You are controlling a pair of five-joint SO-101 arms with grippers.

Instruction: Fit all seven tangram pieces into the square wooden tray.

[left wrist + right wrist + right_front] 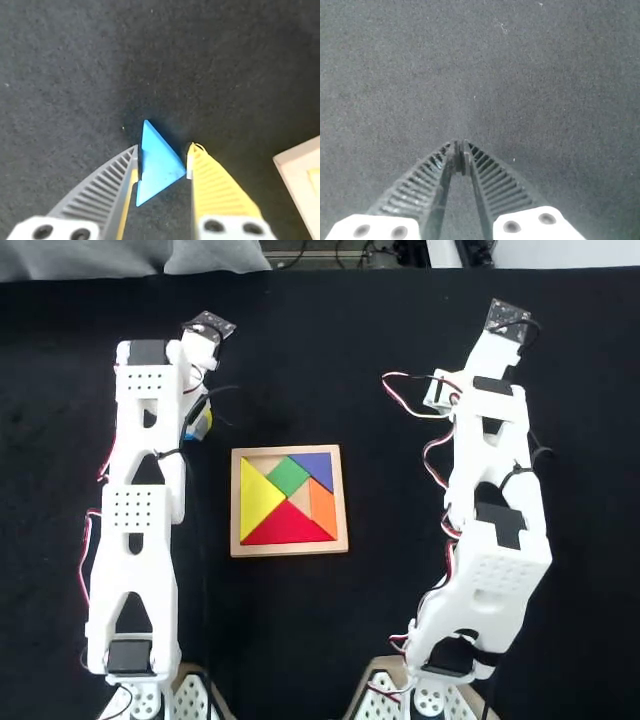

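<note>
The square wooden tray (238, 545) lies in the middle of the black cloth. It holds a yellow triangle (255, 495), a red triangle (288, 527), a green square (288, 476), a blue-violet piece (317, 466) and an orange piece (322, 506). A small patch of bare wood (300, 502) shows between them. My left gripper (163, 147) is shut on a small blue triangle (157, 165), just over the cloth left of the tray. Its yellow finger (203, 424) shows beside the left arm. My right gripper (459, 146) is shut on nothing above bare cloth.
A corner of the tray (296, 169) lies close to the left gripper's yellow finger. The right arm (490, 490) stands folded to the right of the tray. Black cloth covers the table all around.
</note>
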